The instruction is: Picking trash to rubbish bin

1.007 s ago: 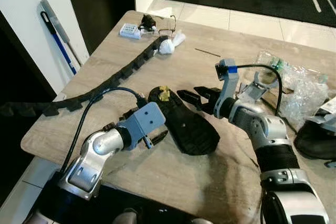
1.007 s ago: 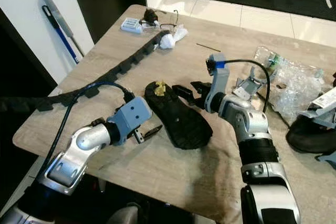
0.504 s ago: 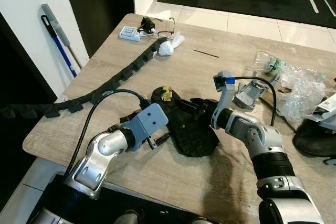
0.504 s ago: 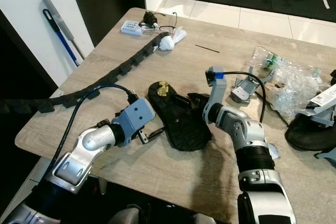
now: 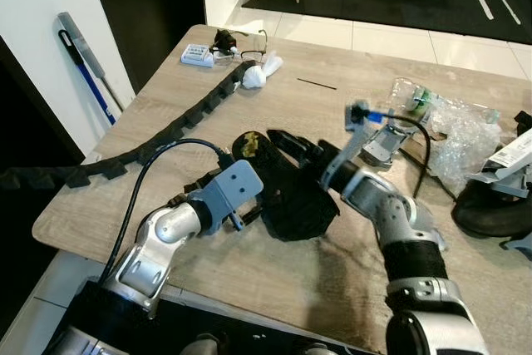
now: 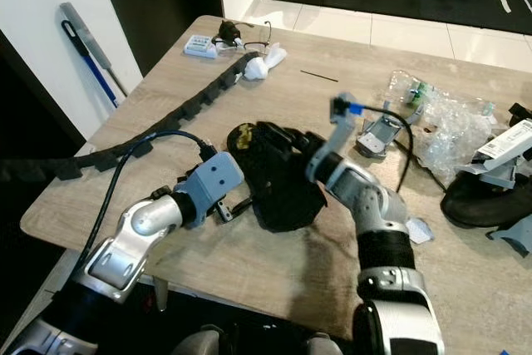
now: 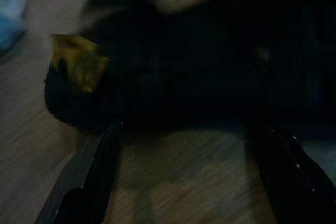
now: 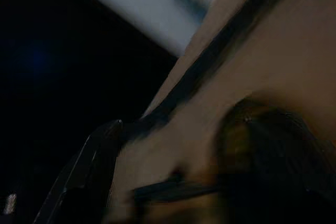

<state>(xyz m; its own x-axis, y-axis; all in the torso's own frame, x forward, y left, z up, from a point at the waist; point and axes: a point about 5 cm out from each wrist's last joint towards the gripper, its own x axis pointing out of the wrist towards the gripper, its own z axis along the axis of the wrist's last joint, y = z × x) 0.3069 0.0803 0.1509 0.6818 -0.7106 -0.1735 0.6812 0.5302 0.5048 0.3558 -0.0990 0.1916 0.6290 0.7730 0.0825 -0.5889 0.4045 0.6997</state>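
My right gripper (image 5: pixel 287 145) hovers open over the black sole (image 5: pixel 291 189) at table (image 5: pixel 332 272) centre, its long axis running eleven to five, while my left gripper (image 5: pixel 241 220), fingers apart, waits just off the sole's eight o'clock edge.

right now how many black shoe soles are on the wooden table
1: the black rubber shoe sole lies mid-table between the left gripper and right gripper. The dark thing at the right edge is unclear.

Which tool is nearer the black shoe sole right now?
Right. The right tool is just above the black shoe sole. The left tool sits just beside its near edge.
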